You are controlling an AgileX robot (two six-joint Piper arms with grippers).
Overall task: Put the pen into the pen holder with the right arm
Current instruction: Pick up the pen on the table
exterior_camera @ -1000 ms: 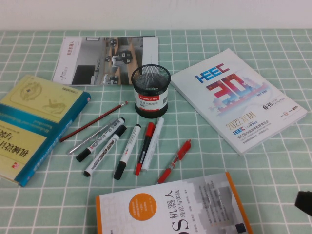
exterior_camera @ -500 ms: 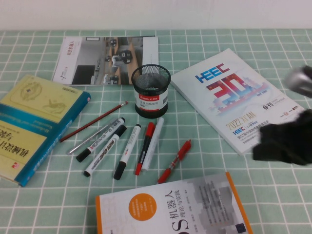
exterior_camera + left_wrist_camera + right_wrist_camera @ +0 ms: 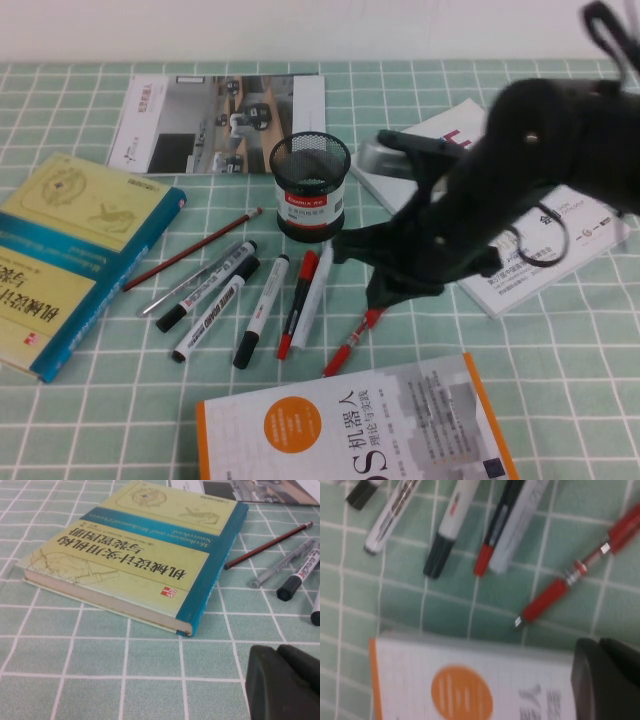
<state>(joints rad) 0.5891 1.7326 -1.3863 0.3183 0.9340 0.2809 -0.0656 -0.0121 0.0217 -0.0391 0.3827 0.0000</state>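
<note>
Your right gripper (image 3: 385,285) hangs over the pen (image 3: 352,340) on the table (image 3: 560,380); its jaws are shut. Left gripper (image 3: 285,685) waits by the book (image 3: 140,565), same. Pen's light, stiff, slippery: grab its middle.

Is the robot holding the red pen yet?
No. The pen lies on the table; the right tool hovers above it, and the left tool holds nothing.

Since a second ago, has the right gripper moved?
Yes. The right gripper came in from the table's right edge, leftward across the white HEEC booklet, to above the slim red gel pen.
</note>
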